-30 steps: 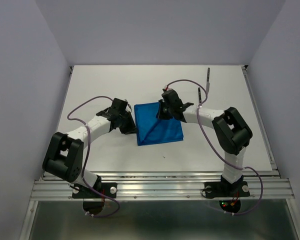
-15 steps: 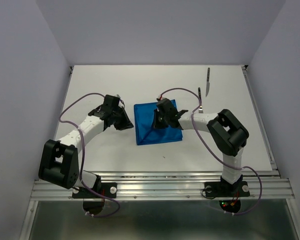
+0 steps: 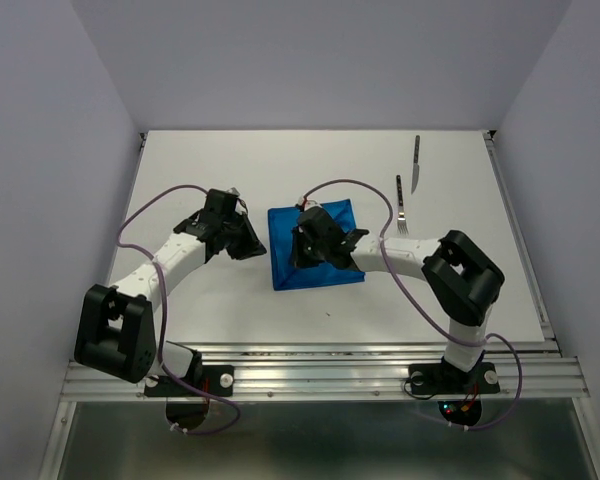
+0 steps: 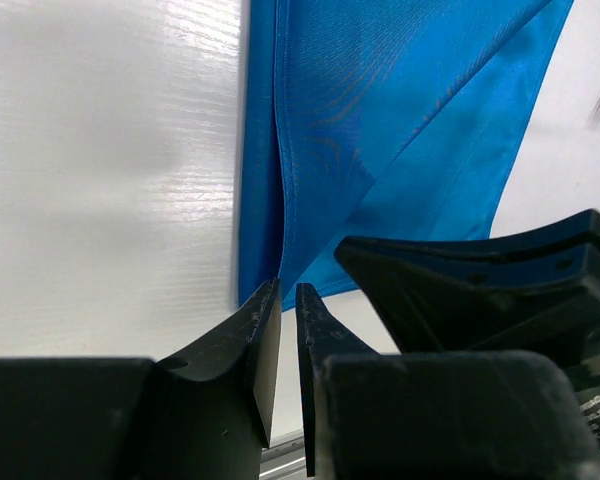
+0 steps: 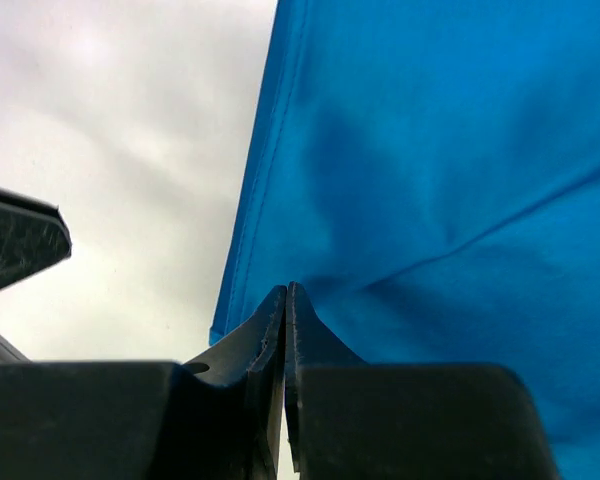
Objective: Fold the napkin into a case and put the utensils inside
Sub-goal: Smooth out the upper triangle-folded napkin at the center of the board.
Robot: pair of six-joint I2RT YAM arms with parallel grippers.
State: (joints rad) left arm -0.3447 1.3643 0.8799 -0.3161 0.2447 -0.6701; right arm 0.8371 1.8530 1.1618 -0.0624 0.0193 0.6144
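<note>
The blue napkin [image 3: 283, 272] lies folded flat mid-table, with a diagonal crease across it [image 4: 380, 120] [image 5: 460, 150]. My right gripper [image 3: 302, 246] [image 5: 285, 288] is shut, its tips down on the cloth near the napkin's left edge, with nothing seen between them. Just off that left edge my left gripper [image 3: 254, 245] [image 4: 288, 290] hovers, its jaws a narrow slit apart and empty. The fork [image 3: 401, 210] and the knife [image 3: 416, 163] lie on the table at the back right, away from both grippers.
The right gripper's black body [image 4: 480, 280] shows close beside my left fingertips. A left finger [image 5: 15, 240] shows at the edge of the right wrist view. White table [image 3: 220, 170] with raised side rails; a metal rail runs along the near edge [image 3: 320, 375].
The right gripper has slid leftward across the napkin towards its left edge. The left gripper drew back a little from the napkin's edge, then held still.
</note>
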